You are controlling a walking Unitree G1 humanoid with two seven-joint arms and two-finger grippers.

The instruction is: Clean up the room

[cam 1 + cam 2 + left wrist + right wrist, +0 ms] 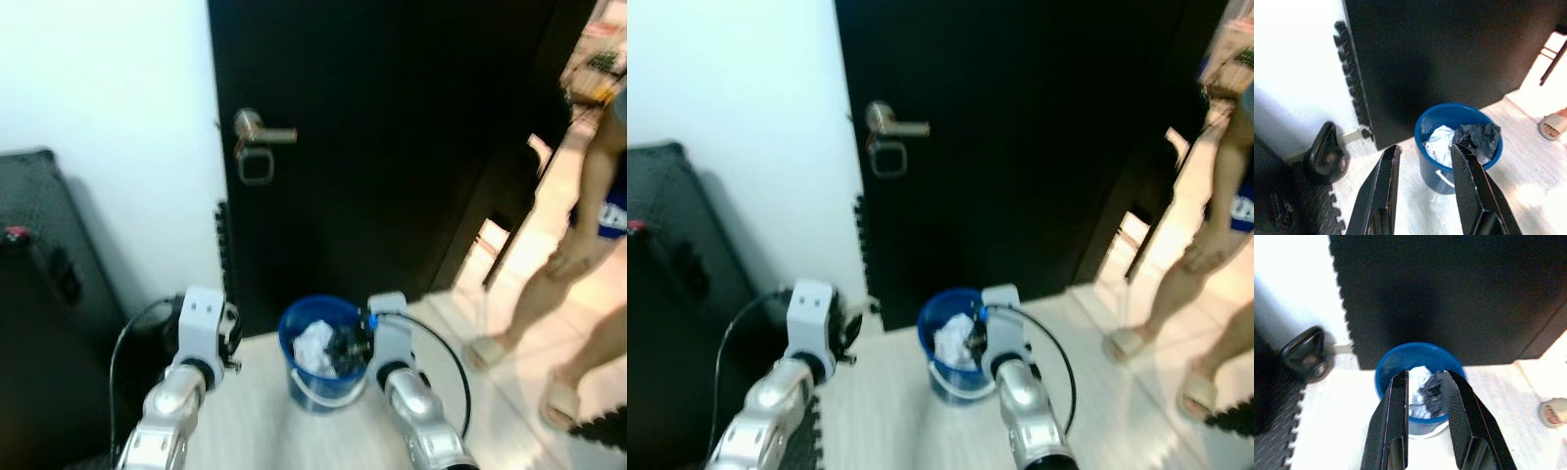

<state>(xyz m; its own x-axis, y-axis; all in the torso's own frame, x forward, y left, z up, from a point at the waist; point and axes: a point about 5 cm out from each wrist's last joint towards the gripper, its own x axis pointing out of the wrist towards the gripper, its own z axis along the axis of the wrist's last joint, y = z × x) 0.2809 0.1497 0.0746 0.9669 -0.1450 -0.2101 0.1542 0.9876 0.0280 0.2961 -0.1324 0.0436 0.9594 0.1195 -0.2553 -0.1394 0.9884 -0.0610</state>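
A blue bucket (321, 354) stands on the pale floor (1332, 431) at the foot of a black door (392, 147), holding crumpled white paper (1440, 144) and a dark rag (1478, 138) draped toward its rim. The right gripper (1426, 382) hangs at the bucket's right edge, its fingers spread with nothing between them. The left gripper (1422, 152) hovers at the bucket's nine o'clock, fingers likewise parted and empty. A black kettlebell (1305, 355) sits by the white wall (108, 117), beside dark foam matting (1273, 431). At three o'clock, a person's legs in pale sandals (563, 397) stand on the tiled floor beyond.
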